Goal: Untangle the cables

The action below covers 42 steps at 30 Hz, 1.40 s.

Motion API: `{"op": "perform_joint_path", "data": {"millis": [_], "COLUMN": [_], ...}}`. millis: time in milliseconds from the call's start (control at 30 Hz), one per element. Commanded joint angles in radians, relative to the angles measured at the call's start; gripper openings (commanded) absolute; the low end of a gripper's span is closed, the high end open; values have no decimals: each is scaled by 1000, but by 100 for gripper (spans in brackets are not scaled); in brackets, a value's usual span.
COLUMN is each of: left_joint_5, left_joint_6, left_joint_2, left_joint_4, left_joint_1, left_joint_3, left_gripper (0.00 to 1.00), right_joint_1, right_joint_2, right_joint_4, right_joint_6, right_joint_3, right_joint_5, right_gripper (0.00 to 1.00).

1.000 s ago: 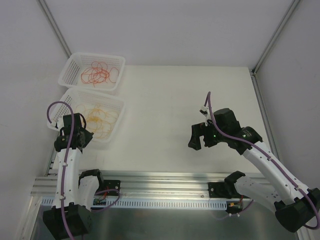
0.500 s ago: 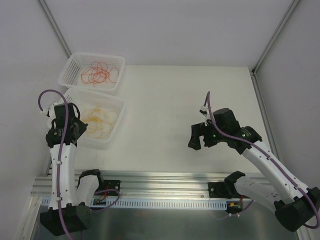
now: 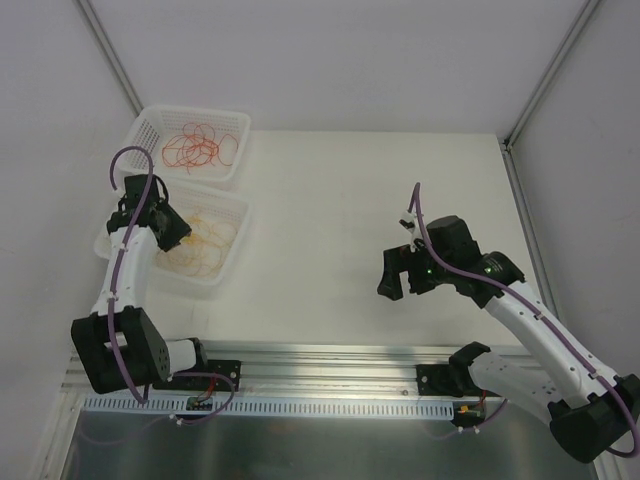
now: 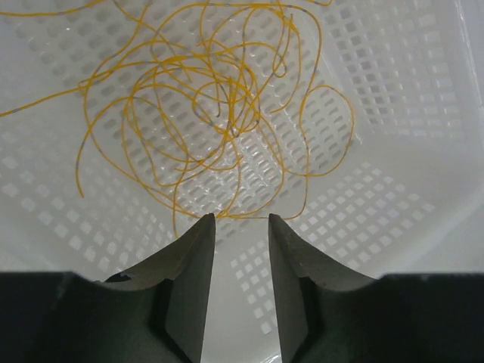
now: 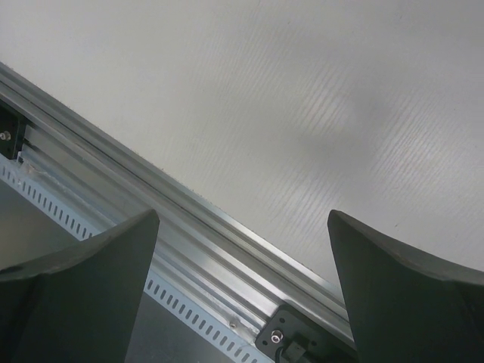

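Two lots of cables lie in white baskets at the left. The red-orange cables (image 3: 200,148) fill the far basket (image 3: 190,110). The yellow-orange cables (image 3: 208,238) lie in loose loops in the near basket (image 3: 192,283). My left gripper (image 3: 172,232) hangs over the near basket's left side. In the left wrist view the yellow-orange cables (image 4: 219,106) spread just beyond my left gripper (image 4: 242,219), whose jaws stand a little apart with nothing between them, above the basket's floor (image 4: 408,91). My right gripper (image 3: 403,285) hovers wide open and empty over the table's right half.
The white table (image 3: 350,200) runs from the baskets to the right wall. An aluminium rail (image 3: 320,360) with the arm bases lines the near edge. The right wrist view shows that rail (image 5: 189,227) and the bare table (image 5: 302,91) beyond my right gripper (image 5: 242,219).
My left arm has swung up and away from the near side of the near basket to over its inside, and its jaws have parted. The right arm has not moved.
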Motion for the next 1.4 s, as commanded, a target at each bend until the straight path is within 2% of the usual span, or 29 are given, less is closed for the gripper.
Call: {"op": "perform_joint_path", "data": {"millis": [0,33,100,133,200,233,467,633,700,767,933,1067,1200,1367], "left_joint_5": [108,111,108,115,131,151,159,49,-49,-83,-103,-169,-232,-258], "left_joint_6": [41,38,56,68,110,125,219,254,236,210,154,165,133,84], "left_joint_2": [31,19,-33,-54,-131,-159,-514,-645,-725,-801,-982,-1137,-1211,-1312], "left_joint_4": [66,66,65,62,46,37,-85,-252,-282,-326,-417,-524,-668,-747], "left_joint_1": [2,2,2,2,2,2,-7,-166,-211,-265,-297,-295,-297,-297], "left_joint_3": [94,99,96,91,72,65,30,52,38,26,25,110,186,220], "left_gripper": [37,41,54,71,85,98,99,99,99,99,99,99,99,99], "right_joint_1": [5,5,6,5,5,5,3,3,5,3,3,3,3,5], "right_joint_2": [-19,-21,-27,-30,-33,-38,-90,-179,-211,-265,-409,-567,-767,-883], "right_joint_4": [-39,-53,-63,-77,-94,-111,-204,-304,-356,-382,-409,-433,-438,-502], "right_joint_6": [-23,-21,-23,-21,-14,-9,78,138,164,179,167,147,124,95], "right_joint_3": [67,81,93,98,122,130,207,282,302,331,322,247,248,265], "right_joint_5": [41,51,93,113,195,228,535,744,823,868,856,858,836,839], "right_gripper": [99,100,100,100,100,100,100,100,100,99,100,99,100,100]}}
